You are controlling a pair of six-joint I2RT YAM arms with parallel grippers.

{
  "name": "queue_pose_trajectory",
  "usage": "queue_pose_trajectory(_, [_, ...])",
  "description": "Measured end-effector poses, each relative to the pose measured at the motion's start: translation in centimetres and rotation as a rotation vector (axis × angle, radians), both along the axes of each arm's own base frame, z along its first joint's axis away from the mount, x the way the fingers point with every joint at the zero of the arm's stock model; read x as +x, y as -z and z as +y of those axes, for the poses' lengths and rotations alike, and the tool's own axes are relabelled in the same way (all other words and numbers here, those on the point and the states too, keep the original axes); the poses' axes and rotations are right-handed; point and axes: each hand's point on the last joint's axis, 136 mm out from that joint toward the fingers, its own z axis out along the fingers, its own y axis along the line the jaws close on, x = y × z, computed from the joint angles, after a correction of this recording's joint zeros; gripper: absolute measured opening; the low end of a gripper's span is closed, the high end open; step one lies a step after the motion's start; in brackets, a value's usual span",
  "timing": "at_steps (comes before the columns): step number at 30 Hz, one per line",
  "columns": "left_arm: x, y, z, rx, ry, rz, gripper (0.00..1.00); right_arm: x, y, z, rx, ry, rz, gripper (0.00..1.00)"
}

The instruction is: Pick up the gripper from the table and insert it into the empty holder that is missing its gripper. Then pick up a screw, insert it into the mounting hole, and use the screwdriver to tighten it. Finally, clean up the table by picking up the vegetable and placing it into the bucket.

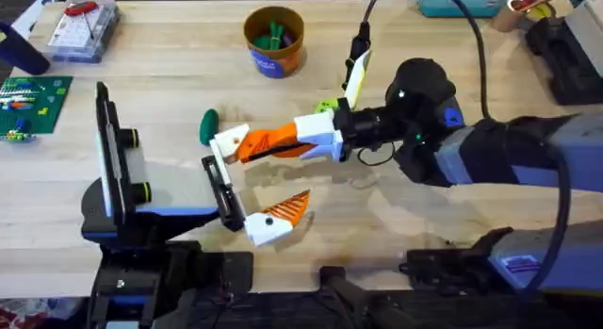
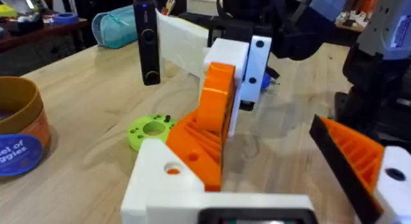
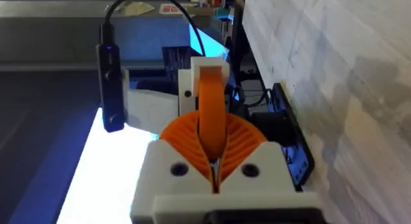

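Above the worktop, left of its middle, the left arm's tool [image 1: 259, 173] is held spread along its black rail [image 1: 222, 192]. It carries only 1 ribbed orange finger [image 1: 287, 209] on a white base, and well apart from that stands the bare white holder [image 1: 226, 140].

Just beside the holder's far side, the dark green vegetable [image 1: 208, 126] rests on the wood, untouched.

At the holder itself, the orange wedge gripper [image 2: 212, 115] is off the worktop. It is pinched between the pads of the right arm's tool [image 1: 283, 140], and its base is against the white block. I cannot tell whether it is fully seated.

Further back and a little right stands the bucket [image 1: 274, 54], with some green pieces already showing inside. A lime-green ring [image 1: 325, 105] lies near the right arm's wrist.

So I judge the 1st step to be nearly done. The screw, the tightening and the clean-up are all left, and I cannot make out a screw or a screwdriver for certain.

Counted: 2 arms, 1 orange wedge, 1 empty holder, 1 ribbed finger, 1 vegetable on the wood, 1 bucket, 1 lime ring.
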Motion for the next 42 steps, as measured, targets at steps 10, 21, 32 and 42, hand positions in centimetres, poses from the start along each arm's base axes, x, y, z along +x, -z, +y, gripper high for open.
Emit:
queue_pose_trajectory(10, [0.0,0.0,0.0,-0.005,0.002,0.012,0.990,0.1,0.2,0.9,-0.001,-0.012,0.000,0.020])
queue_pose_trajectory(21, [0.2,0.0,0.1,-0.004,-0.010,0.010,0.990,0.6,0.1,2.2,0.000,-0.029,-0.004,0.020])
queue_pose_trajectory(32, [0.2,0.0,0.1,-0.004,-0.015,0.010,0.990,0.6,0.1,2.3,0.000,-0.026,-0.003,0.020])
queue_pose_trajectory(42, [0.2,0.0,0.1,-0.004,-0.015,0.010,0.990,0.6,0.1,2.3,0.000,-0.027,-0.003,0.020])
